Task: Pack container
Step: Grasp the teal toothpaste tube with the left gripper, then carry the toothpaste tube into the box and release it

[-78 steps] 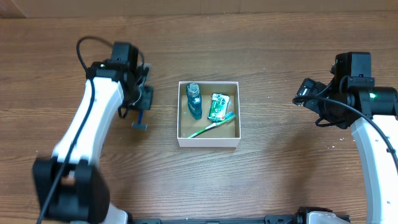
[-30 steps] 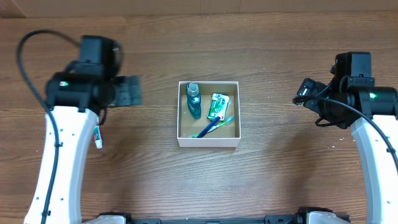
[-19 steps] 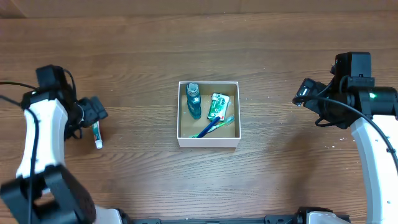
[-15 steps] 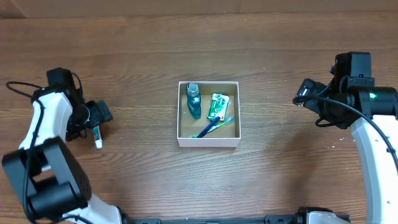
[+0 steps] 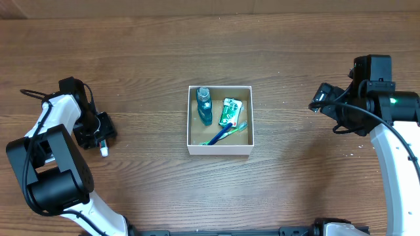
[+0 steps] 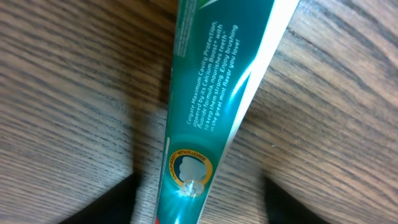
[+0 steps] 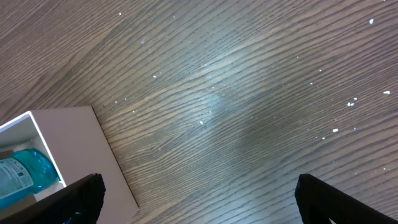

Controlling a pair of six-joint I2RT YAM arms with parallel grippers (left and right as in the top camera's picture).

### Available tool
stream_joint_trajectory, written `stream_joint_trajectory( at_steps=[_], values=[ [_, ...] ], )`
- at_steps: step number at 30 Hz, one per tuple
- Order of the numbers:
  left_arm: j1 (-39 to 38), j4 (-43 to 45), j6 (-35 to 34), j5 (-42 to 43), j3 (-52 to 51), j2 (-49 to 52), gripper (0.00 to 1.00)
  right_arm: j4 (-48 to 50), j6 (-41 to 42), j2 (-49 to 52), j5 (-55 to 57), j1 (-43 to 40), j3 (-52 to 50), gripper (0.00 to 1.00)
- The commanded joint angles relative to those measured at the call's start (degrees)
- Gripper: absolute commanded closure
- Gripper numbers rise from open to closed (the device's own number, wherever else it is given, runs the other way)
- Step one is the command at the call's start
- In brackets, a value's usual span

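Brown wood-grain table (image 5: 295, 52), lit evenly; a paler strip runs along the far edge.

Count: one container (image 5: 219, 150), white-walled with a tan floor, at table centre. Inside it are one blue-green bottle (image 5: 204, 106) at the left, one green packet (image 5: 230, 111) to its right, and one green toothbrush and one blue razor, lying crossed along the near side. One toothpaste tube (image 5: 103, 147) lies on the bare table, well left of the container.

Left gripper (image 5: 99, 130) sits directly over the tube. The left wrist view shows the teal tube body (image 6: 211, 118) between two dark, blurred fingers (image 6: 99, 208), spread either side and not closed on it. Right gripper (image 5: 320, 98) hangs well right of the container, fingers (image 7: 81, 193) wide apart with nothing between them.

Compared with half a second ago, the left gripper has drawn in and down over the tube. Container, contents and right arm are unchanged.
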Motion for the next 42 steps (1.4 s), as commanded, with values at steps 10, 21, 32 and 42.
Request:
stream_joint_trajectory(
  at_steps=[10, 21, 32, 42],
  values=[
    [0.2, -0.8, 0.6, 0.9, -0.2, 2.4, 0.96, 0.0, -0.3, -0.5, 0.1, -0.1, 0.0, 0.0],
    [-5.5, -7.0, 0.6, 3.8, 7.6, -10.3, 0.96, 0.2, -0.3, -0.5, 0.1, -0.1, 0.0, 0.0],
    [-44.6, -2.8, 24.4, 1.0, 10.8, -27.4, 0.96, 0.6, -0.3, -0.5, 0.1, -0.1, -0.1, 0.0],
    [-57.9, 2.5, 28.5, 0.2, 10.8, -14.7, 0.96, 0.6, -0.3, -0.5, -0.1, -0.1, -0.1, 0.0]
  ],
)
